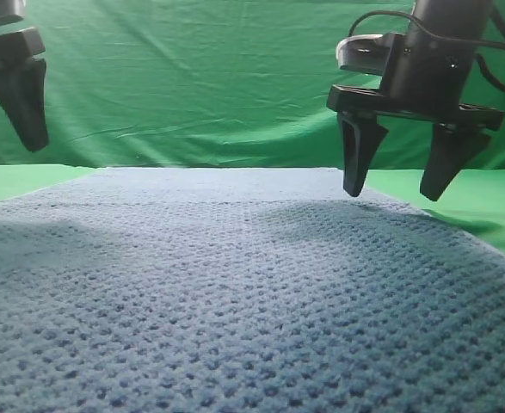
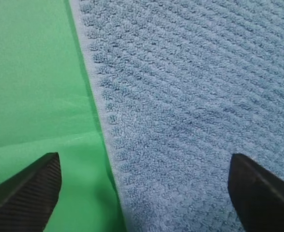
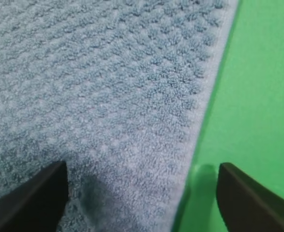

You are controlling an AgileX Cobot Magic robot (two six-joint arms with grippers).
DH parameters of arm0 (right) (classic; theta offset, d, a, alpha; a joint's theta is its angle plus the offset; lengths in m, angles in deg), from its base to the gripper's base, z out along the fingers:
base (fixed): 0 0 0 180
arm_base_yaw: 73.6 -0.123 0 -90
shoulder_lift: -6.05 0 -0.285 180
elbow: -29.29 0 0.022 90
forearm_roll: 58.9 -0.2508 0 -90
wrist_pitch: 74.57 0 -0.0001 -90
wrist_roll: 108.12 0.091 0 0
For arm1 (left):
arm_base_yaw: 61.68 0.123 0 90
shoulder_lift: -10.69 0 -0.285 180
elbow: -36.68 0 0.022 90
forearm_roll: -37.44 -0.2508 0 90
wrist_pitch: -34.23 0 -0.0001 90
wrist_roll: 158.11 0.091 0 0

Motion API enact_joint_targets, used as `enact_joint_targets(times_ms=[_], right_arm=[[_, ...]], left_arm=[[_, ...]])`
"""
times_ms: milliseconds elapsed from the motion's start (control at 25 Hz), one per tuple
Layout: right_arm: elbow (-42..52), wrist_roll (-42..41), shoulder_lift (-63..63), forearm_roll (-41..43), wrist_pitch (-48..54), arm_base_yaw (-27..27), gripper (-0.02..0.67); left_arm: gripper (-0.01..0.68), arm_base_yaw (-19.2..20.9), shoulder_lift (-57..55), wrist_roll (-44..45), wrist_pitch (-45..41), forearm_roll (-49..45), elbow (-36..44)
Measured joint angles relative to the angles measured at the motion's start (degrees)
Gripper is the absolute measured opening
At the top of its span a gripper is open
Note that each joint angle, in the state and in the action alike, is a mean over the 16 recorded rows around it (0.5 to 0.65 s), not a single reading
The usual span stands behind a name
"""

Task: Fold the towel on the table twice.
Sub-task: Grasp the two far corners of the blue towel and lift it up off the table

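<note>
we see one towel [image 1: 235, 292] flat on the table [image 1: 484, 202], green margin beside both side hems; left gripper [image 2: 144, 193] and right gripper [image 1: 398, 181] hover, jaws apart, holding nothing.

The towel [image 1: 235, 292] lies spread flat on the desk [image 1: 484, 202], with the backdrop cloth [image 1: 192, 77] behind. The left gripper [image 2: 144, 193] hangs over its left edge, the right gripper [image 1: 396, 185] over its right edge, both clear of it.
</note>
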Motion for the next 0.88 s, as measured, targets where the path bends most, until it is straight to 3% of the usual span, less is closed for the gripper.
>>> enact_joint_targets(times_ms=[120, 240, 640, 880], right_arm=[[-0.07, -0.39, -0.03, -0.06, -0.89, 0.0, 0.557], [-0.13, -0.78, -0.1, -0.11, -1.82, 0.0, 0.549], [-0.3, -1.4, -1.6, -0.2, -4.12, 0.0, 0.535], [-0.55, -1.64, -2.64, -0.21, -4.09, 0.0, 0.535]], left_arm=[[0.636, 0.0, -1.23, 0.09, 0.94, 0.48, -0.07], [0.643, 0.0, -2.72, 0.22, 2.01, 0.67, -0.14], [0.643, 0.0, -6.42, 0.74, 4.8, 0.61, -0.54], [0.586, 0.0, -7.13, 0.94, 5.06, 1.09, -0.78]])
